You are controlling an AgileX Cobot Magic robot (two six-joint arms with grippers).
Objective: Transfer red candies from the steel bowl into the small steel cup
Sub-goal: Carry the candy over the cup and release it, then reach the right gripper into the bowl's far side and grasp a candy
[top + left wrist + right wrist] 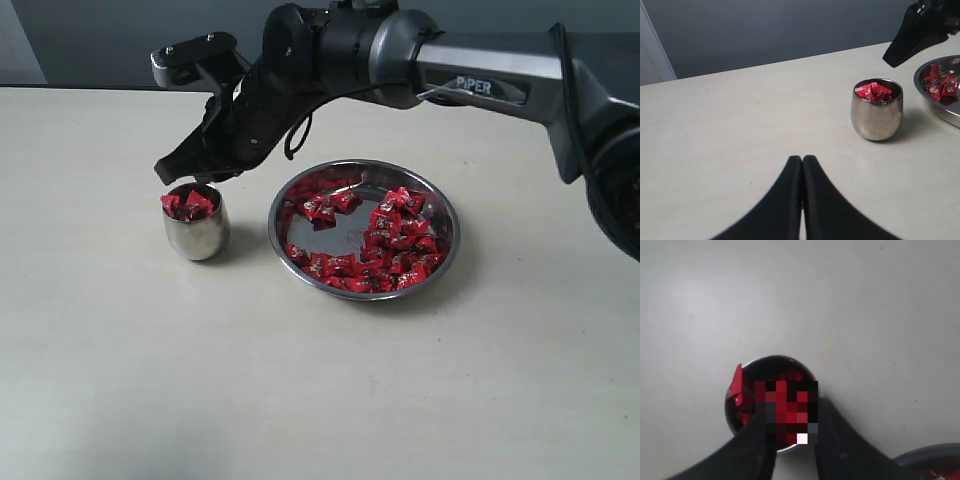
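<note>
1. Closest to the left arm's own camera are the left fingers (799,163). They are two black ones, pressed tight together with nothing between them, high over the pale worktop (730,125).
2. Next along stands the small steel cup (196,228), on the left part of the worktop. It is upright and shiny, and well apart from the left fingers.
3. Inside it, red candies (189,204) fill the cup up to the top. One of them pokes up over the rim.
4. Just above the cup's mouth hang the right fingers (192,176). They stand apart, one on each side of the mouth. The spot between them looks blocky in the wrist view, so I cannot tell if a candy is there.
5. Near the cup, on its right, sits the steel bowl (457,232). The two do not touch.
6. Lots more red candies lie in the bowl, mostly heaped toward its right and front. Some plain steel shows in the middle.
7. Over the bowl, the right arm (480,85) reaches in from the right side.
</note>
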